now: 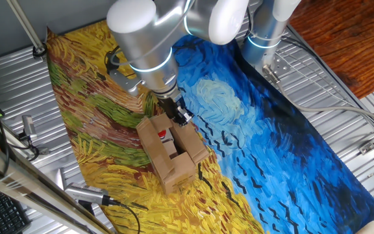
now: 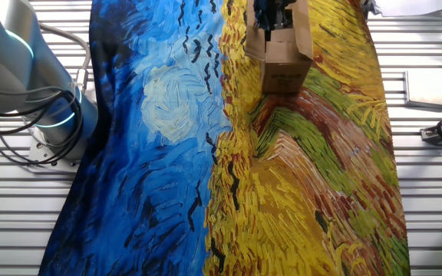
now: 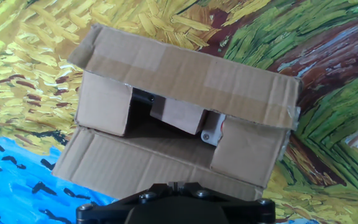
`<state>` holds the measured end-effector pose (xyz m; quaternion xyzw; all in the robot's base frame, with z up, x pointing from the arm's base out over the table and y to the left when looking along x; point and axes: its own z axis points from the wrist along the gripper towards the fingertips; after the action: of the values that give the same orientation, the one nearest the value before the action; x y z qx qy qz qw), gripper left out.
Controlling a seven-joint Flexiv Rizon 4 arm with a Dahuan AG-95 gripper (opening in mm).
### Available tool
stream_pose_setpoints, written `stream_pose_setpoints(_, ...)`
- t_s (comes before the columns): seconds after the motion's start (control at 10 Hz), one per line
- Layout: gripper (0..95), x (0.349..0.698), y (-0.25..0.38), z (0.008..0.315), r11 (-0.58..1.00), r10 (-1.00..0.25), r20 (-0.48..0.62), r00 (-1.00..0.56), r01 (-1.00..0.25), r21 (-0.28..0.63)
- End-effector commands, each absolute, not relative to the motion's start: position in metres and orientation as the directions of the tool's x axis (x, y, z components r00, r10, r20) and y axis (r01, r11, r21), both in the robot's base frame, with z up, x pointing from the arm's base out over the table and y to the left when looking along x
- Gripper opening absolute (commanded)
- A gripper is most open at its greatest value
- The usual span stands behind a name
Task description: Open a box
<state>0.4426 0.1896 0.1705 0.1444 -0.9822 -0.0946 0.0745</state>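
The arm (image 1: 141, 39) reaches down from twelve o'clock, wrist near vertical; its dark tool (image 1: 177, 114) points toward five o'clock, finger spacing unclear.

The box (image 1: 168, 151) is set on the cloth (image 1: 284, 136), which is spread over the bench (image 1: 343, 78). The gripper (image 1: 179, 117) is held just above the box's opened flaps.

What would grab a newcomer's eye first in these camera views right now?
First, the bright painted cloth, swirling blue on one half and yellow-green on the other, covering the table. Next, the small brown cardboard box on the yellow half beside the colour boundary, its long flaps spread open and a white-and-red item visible inside. The silver arm's end effector hangs above the box's blue-side flap.
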Motion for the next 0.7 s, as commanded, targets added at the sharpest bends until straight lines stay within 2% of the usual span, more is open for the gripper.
stream_pose_setpoints(0.1, 0.0, 0.4434, 0.1901, 0.1698, 0.94, -0.301, 0.122, -0.946, -0.274, 0.202)
stream_pose_setpoints(0.7, 0.0, 0.4434, 0.1901, 0.1698, 0.953, -0.258, 0.11, -0.96, -0.235, 0.19)
